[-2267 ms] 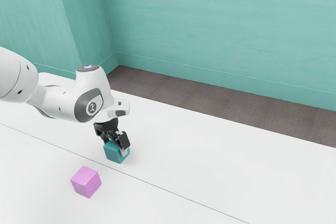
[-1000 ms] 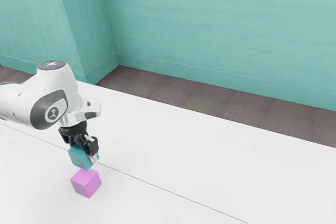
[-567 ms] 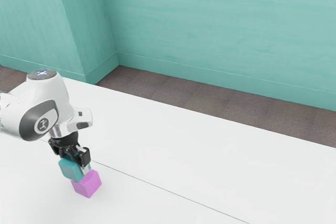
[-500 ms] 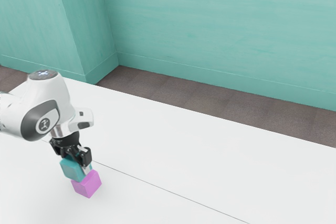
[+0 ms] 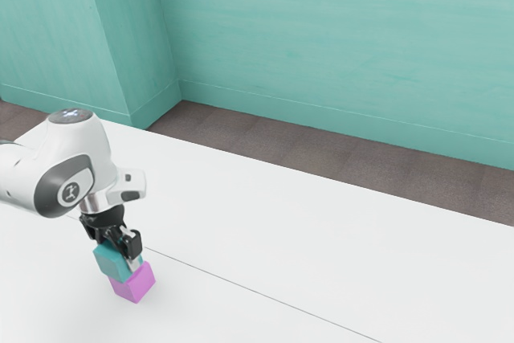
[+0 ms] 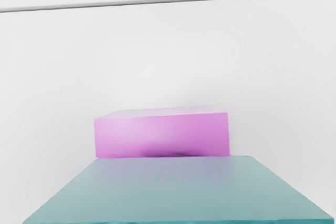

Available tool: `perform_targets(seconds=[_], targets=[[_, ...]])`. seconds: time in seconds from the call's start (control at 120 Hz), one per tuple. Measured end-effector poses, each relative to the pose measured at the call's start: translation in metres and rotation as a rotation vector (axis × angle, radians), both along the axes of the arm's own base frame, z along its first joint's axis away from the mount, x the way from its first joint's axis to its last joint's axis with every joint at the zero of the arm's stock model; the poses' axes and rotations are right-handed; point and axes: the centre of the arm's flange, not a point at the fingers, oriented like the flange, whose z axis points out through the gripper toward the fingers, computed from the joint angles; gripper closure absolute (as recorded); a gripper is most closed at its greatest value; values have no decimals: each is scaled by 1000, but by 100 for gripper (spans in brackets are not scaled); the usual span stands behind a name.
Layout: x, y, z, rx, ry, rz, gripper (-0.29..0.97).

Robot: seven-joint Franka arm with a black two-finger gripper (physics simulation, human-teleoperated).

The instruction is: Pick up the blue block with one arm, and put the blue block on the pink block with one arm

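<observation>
Reaching in from the exterior view's left, the white arm (image 5: 56, 174) bends down toward the desk (image 5: 321, 247), with the gripper (image 5: 117, 248) aimed straight at the stack. Its black fingers (image 5: 131, 240) are clamped on the blue block (image 5: 108, 261) from two sides, high on its faces. That leaves the underside free to meet what lies beneath, and what lies beneath is the pink block (image 5: 138, 284)! The blue one sits on top of it, or just above; it is too close to call. It looks shifted toward the exterior view's left, so a strip of pink top peeks out on the right.

In the wrist view, the blue block (image 6: 178, 192) looms right under the hand and the pink block (image 6: 163, 137) pokes out beyond it. A dark shadow is pinched where they meet, a sign they are all but touching. By the look of it, placing is nearly done, with letting go and lifting clear to come. That offset could let the block tip. Further right, a thin seam (image 5: 241, 286) crosses the desk.
</observation>
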Motion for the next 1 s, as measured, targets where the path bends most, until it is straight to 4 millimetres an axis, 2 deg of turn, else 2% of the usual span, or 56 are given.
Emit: perform_targets(seconds=[0.308,0.567,0.75,1.0], targets=[[3,-6,-6,-23,3,-33,38],[6,2,-14,-37,5,-37,37],[14,5,-6,-41,-24,-40,38],[12,9,-12,-48,-10,-43,37]])
